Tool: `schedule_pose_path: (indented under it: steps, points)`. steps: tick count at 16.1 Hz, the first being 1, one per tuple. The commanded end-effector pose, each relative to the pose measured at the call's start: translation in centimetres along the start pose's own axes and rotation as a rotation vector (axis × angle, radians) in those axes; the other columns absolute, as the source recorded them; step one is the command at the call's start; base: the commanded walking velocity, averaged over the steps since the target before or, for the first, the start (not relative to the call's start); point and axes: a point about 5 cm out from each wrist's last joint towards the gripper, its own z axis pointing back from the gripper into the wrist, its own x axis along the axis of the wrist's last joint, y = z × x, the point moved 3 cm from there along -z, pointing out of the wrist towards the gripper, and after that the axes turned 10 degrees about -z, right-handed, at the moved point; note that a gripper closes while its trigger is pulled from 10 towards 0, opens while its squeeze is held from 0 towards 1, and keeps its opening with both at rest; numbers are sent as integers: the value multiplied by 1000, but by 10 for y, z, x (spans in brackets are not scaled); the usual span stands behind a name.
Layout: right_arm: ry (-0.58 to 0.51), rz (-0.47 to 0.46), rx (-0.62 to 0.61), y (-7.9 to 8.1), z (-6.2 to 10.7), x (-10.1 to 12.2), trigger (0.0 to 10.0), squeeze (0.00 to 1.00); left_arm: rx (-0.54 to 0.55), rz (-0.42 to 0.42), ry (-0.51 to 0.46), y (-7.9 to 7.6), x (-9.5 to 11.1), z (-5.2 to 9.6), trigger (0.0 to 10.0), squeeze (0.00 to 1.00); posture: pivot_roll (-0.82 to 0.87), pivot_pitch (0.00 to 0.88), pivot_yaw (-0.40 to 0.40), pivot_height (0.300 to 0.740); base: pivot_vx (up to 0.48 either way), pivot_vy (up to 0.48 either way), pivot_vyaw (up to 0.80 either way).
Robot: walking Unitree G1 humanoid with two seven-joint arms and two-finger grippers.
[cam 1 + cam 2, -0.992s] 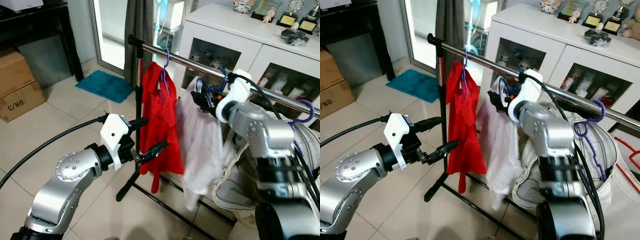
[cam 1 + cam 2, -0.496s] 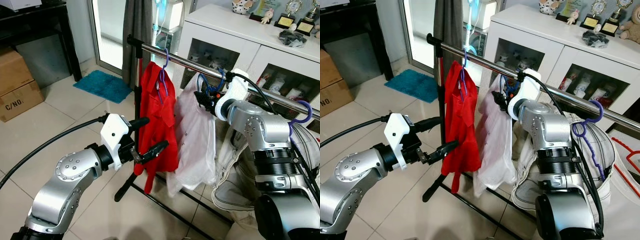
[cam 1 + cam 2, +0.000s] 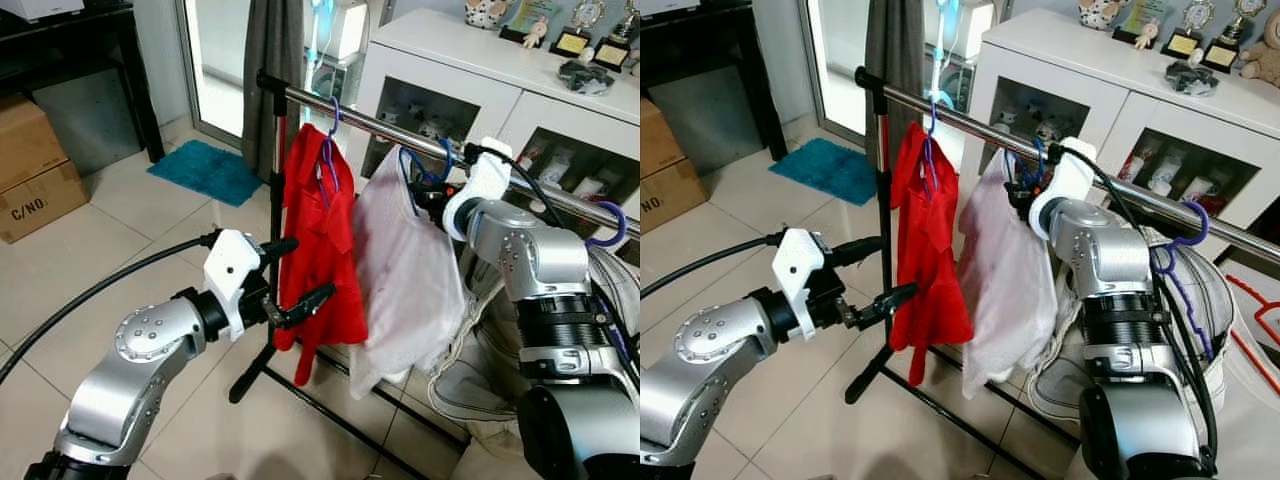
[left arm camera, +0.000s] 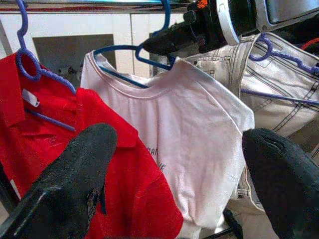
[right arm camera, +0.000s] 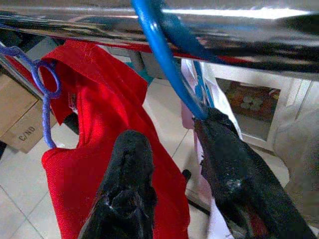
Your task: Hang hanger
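Note:
A steel clothes rail [image 3: 375, 122] runs from upper left to right. A blue hanger [image 3: 420, 170] carrying a white shirt [image 3: 405, 270] has its hook over the rail [image 5: 239, 20]. My right gripper [image 3: 432, 195] is right at the hook, just under the rail. Its fingers [image 5: 129, 189] stand apart, and one pad touches the blue wire [image 5: 164, 64]. A red shirt [image 3: 320, 240] on a purple hanger [image 3: 328, 150] hangs to the left of the white one. Lower down, my left gripper [image 3: 303, 270] stands open in front of the red shirt and holds nothing.
The rack's black upright and foot [image 3: 250, 375] stand on the tiled floor. A white cabinet [image 3: 520, 90] is behind the rail. Light jeans on a purple hanger [image 3: 605, 225] are at the right. A cardboard box [image 3: 35, 170] and a blue mat [image 3: 205, 170] lie to the left.
My right gripper has moved right along the rail with the blue hanger. The white shirt has swung and now hangs fuller. The left arm has hardly moved.

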Motion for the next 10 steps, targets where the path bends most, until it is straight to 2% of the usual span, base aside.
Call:
schedule_pose_path:
  steps: [1,7,10]
  points:
    - [15,-4,-35,-11,3,-3,10000,1000,-7,-17,-4,-1,3,-4,10000,0,15,0,-114,740,0,0,0]
    - [-20,40,-53,-19,20,9,10000,1000,-5,-20,0,-1,2,-4,10000,0,17,0,-123,740,0,0,0]
    - [14,85,12,-12,33,4,10000,1000,-3,-23,2,-1,1,-4,10000,0,12,0,-125,740,0,0,0]
